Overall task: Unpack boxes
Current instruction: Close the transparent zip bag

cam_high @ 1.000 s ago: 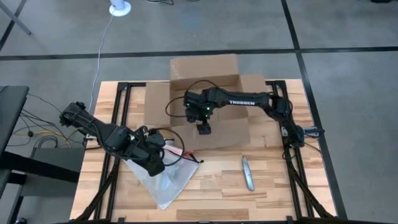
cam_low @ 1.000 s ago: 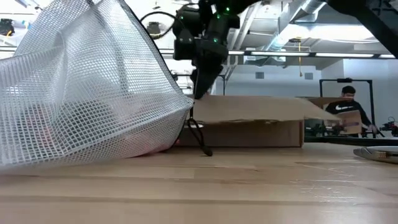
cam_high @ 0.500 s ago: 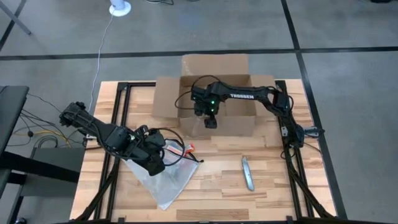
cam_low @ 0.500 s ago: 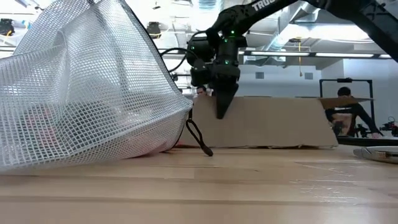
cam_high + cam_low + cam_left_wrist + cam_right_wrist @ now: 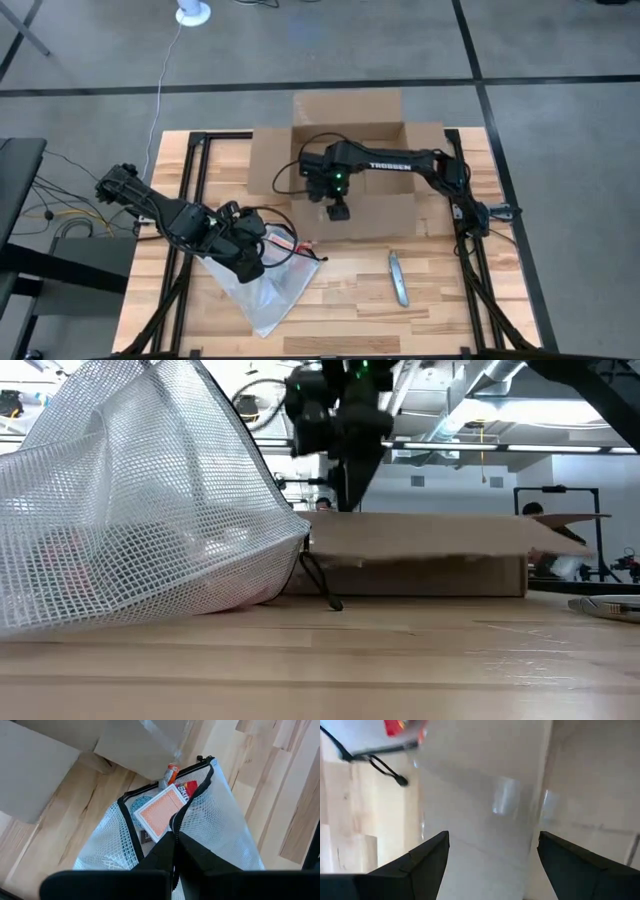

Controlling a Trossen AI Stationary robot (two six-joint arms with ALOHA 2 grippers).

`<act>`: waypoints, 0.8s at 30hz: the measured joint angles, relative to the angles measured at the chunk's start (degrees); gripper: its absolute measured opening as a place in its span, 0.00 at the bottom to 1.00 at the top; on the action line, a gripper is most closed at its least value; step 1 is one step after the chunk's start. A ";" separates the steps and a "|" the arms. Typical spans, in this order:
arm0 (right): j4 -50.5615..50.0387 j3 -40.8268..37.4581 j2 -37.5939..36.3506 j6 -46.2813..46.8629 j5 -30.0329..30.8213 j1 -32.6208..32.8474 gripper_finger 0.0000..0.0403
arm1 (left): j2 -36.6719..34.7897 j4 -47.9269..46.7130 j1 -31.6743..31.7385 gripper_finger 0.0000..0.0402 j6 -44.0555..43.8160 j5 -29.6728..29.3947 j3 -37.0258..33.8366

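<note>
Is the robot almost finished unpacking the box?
Partly. The box is open, flaps spread, and a mesh bag of small items lies on the table, gripped by the left pincer. The right pincer hovers open over the box's near flap. Whether anything remains inside is hidden.

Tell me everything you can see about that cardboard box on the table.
The cardboard box is plain brown corrugated card, sitting open at the far middle of the wooden table. Its flaps are folded outward: one toward the back, one on each side, and one lying forward over the tabletop. The right gripper hovers over that front flap with its jaws open. From table height the box looks low and wide. No contents are visible inside.
</note>
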 joint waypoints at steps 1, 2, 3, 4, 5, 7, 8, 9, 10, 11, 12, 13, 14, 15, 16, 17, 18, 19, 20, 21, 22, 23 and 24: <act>0.32 0.54 0.00 0.45 -0.02 0.37 0.71 | 0.00 0.01 0.00 0.00 -0.12 0.10 0.00; 0.67 0.84 0.00 1.29 -0.03 0.75 0.71 | 0.00 0.01 0.00 0.00 -0.15 0.13 0.00; 1.14 0.85 -0.02 2.03 -0.23 1.28 0.71 | 0.00 0.01 -0.04 0.00 -0.22 0.21 0.00; 1.40 0.85 -0.02 2.16 -0.53 1.81 0.71 | 0.00 -0.01 -0.16 0.00 -0.41 0.43 0.00; 1.34 0.85 -0.02 2.18 -0.63 2.47 0.71 | 0.00 0.01 -0.28 0.00 -0.81 0.87 0.00; 0.58 0.85 -0.02 1.50 -0.88 4.03 0.71 | 0.00 0.02 -0.47 0.00 -1.10 2.59 0.00; -0.38 0.85 -0.02 0.96 -1.34 4.87 0.71 | 0.00 -0.01 -0.61 0.00 -1.26 3.15 0.00; -1.41 0.85 -0.02 0.38 -2.07 5.66 0.71 | 0.00 -0.03 -0.78 0.00 -1.46 3.54 0.00; -2.26 0.85 -0.02 -0.16 -2.78 6.57 0.71 | 0.00 -0.06 -0.93 0.00 -1.65 3.64 0.00; -2.60 0.85 -0.02 -0.52 -3.54 7.38 0.71 | 0.00 -0.06 -1.11 0.00 -1.73 3.66 0.00; -2.41 0.83 -0.02 -0.67 -4.11 8.19 0.71 | 0.00 -0.06 -1.26 0.00 -1.73 3.67 0.00; -2.07 0.83 -0.02 -0.96 -4.61 8.99 0.71 | 0.00 -0.07 -1.31 0.00 -1.68 3.67 0.00; -1.92 0.83 -0.02 -1.55 -5.51 9.78 0.71 | 0.00 -0.08 -1.31 0.00 -1.45 3.65 0.00; -1.64 0.83 -0.02 -1.93 -6.29 10.58 0.71 | 0.00 -0.07 -1.31 0.00 -1.44 3.65 0.00; -1.12 0.81 -0.02 -2.05 -6.78 11.44 0.71 | 0.00 -0.06 -1.30 0.00 -1.55 3.65 0.00; 0.19 0.57 -0.02 -2.06 -6.96 12.32 0.71 | 0.00 0.00 -1.23 0.00 -1.67 3.66 0.00; 1.69 0.14 -0.04 -2.04 -7.12 13.25 0.71 | 0.00 0.10 -1.16 0.00 -1.72 3.65 0.00; 2.83 -0.47 -0.07 -1.76 -7.14 14.22 0.71 | 0.00 0.30 -1.14 0.00 -1.73 3.65 0.00; 4.19 -1.24 -0.07 -0.67 -6.85 15.11 0.71 | 0.00 0.48 -1.14 0.00 -1.76 3.65 0.00; 6.37 -2.22 -0.07 -0.42 -5.89 16.00 0.71 | 0.00 0.54 -1.14 0.00 -1.76 3.65 0.00; 8.77 -3.39 -0.07 -0.62 -4.97 16.84 0.71 | 0.00 0.51 -1.14 0.00 -1.82 3.65 0.00; 10.34 -4.60 -0.07 -0.65 -4.32 17.59 0.71 | 0.00 0.51 -1.14 0.00 -1.93 3.65 0.00; 11.68 -5.67 -0.07 0.08 -3.75 18.34 0.71 | 0.00 0.50 -1.14 0.00 -1.95 3.64 0.00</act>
